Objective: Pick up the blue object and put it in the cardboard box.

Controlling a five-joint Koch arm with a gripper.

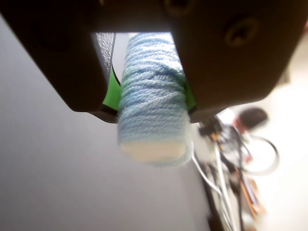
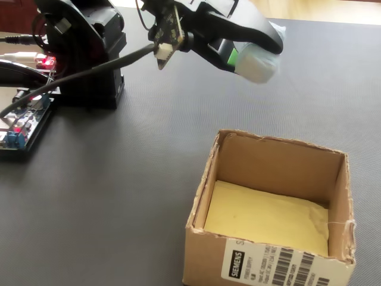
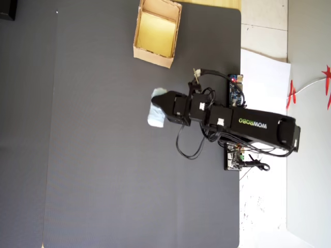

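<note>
The blue object (image 1: 153,108) is a pale blue roll of yarn, and it fills the middle of the wrist view, clamped between my gripper's (image 1: 150,98) black jaws with green pads on both sides. In the fixed view the gripper (image 2: 241,58) hangs in the air above the mat with the blue object (image 2: 259,65) sticking out of its tip. The cardboard box (image 2: 271,158) stands open below and nearer the camera, its inside yellow. From overhead, the blue object (image 3: 156,113) lies below the cardboard box (image 3: 143,51), apart from it.
A dark grey mat (image 3: 103,155) covers the table. The arm's base (image 2: 89,53) and circuit boards with wires (image 2: 21,122) sit at the fixed view's left. White floor (image 3: 264,67) borders the mat on the overhead view's right.
</note>
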